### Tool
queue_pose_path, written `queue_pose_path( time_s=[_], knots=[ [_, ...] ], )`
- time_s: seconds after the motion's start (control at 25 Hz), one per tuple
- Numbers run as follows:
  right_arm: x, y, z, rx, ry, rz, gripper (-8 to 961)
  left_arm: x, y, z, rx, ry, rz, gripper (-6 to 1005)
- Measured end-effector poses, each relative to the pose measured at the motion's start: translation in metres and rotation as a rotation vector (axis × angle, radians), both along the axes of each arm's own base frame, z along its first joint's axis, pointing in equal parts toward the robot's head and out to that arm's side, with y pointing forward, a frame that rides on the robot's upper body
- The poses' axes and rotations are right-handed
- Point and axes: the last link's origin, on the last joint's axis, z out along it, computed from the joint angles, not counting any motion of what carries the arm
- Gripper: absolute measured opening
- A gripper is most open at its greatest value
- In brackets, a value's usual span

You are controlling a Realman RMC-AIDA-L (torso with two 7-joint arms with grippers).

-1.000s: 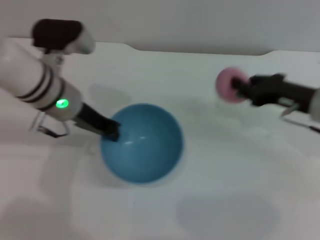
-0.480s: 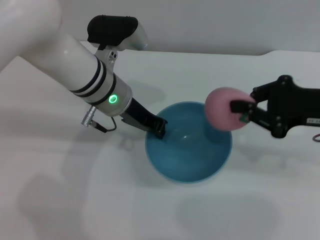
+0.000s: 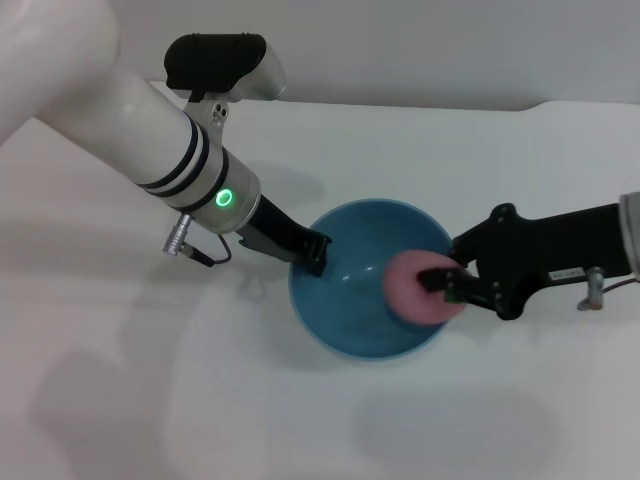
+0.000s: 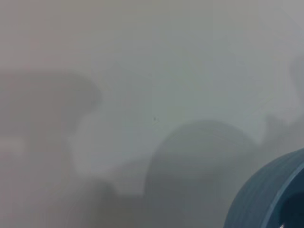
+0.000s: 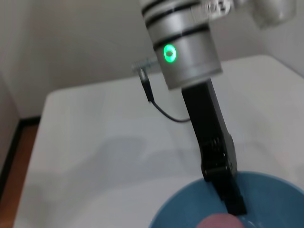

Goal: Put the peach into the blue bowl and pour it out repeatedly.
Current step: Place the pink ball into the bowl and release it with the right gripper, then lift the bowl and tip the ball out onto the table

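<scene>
**Peach held just inside the bowl's right rim, release still to come**

Taking the blue bowl (image 3: 368,278) as the landmark and working from its near side outward: the bowl sits upright on the white bench (image 3: 330,420), its near rim bare; the peach (image 3: 421,289) hangs over the bowl's right side, inside the rim line and above the inner wall rather than on the bottom, as far as the head view shows; the right end effector (image 3: 440,284) has its two dark fingers closed on the peach, reaching in from the bowl's right with its long axis lying roughly level across the rim; so the fruit lies at the tip of that end effector, on the side nearer the bowl's centre, and the drop from there is straight down into the hollow.

On the bowl's far-left rim the left end effector (image 3: 312,252) is clamped on the wall, one finger inside and one outside by the look of it, its arm slanting away up and to the left; the right wrist view shows the same dark finger dipping over the rim (image 5: 228,190), with a sliver of peach (image 5: 220,222) at the edge.

My judgement: the step in hand is placing the peach; the right arm is the one that matters for the release, while the left holds the bowl ready for tipping; a release this near the rim could let the fruit roll up the wall.
</scene>
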Motion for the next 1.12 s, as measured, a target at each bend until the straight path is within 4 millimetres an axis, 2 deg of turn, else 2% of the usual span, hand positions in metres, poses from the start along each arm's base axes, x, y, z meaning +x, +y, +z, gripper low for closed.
queue_pose_path(
  time_s=[0.16, 0.36, 0.56, 0.8, 0.96, 1.12],
  knots=[
    [-0.003, 0.003, -0.007, 0.005, -0.023, 0.002, 148, 0.0, 0.0, 0.0, 0.0, 0.0, 0.001, -1],
    [-0.007, 0.004, -0.007, 0.009, -0.02, 0.012, 232, 0.002, 0.001, 0.0, 0.0, 0.0, -0.004, -1],
    [-0.012, 0.007, -0.003, 0.028, 0.002, 0.017, 426, 0.002, 0.002, 0.0, 0.003, 0.0, -0.007, 0],
    [-0.01, 0.013, 0.007, 0.078, 0.026, -0.002, 427, 0.001, 0.004, 0.0, 0.024, -0.003, -0.019, 0],
    [0.006, 0.025, 0.031, 0.227, 0.121, -0.118, 427, -0.001, 0.01, -0.002, 0.111, -0.022, -0.065, 0],
    [0.041, 0.031, 0.056, 0.389, 0.228, -0.295, 427, 0.0, 0.016, -0.005, 0.228, -0.085, -0.137, -1]
  ],
)
